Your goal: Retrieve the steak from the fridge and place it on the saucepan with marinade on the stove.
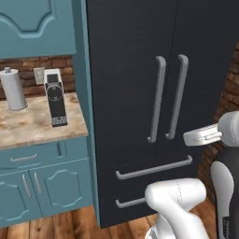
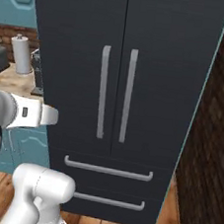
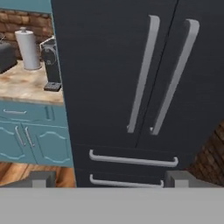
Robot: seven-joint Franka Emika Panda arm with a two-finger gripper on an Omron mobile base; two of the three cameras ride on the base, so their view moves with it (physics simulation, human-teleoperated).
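The fridge (image 1: 130, 70) is a tall black unit whose two doors are shut, with long silver handles (image 2: 102, 90) side by side and two drawers below. From the other side the fridge (image 2: 95, 22) stands straight ahead of the arm. My gripper (image 3: 111, 180) is open and holds nothing. It faces the fridge (image 3: 100, 65) from a short distance, level with the lower ends of the door handles. The steak is hidden behind the shut doors. The saucepan and the stove are out of view.
Left of the fridge a teal cabinet carries a stone counter (image 1: 32, 123) with a paper towel roll (image 1: 13, 88) and a black coffee machine (image 1: 56, 98). A brick wall (image 2: 214, 146) stands close on the fridge's right. The floor is wood.
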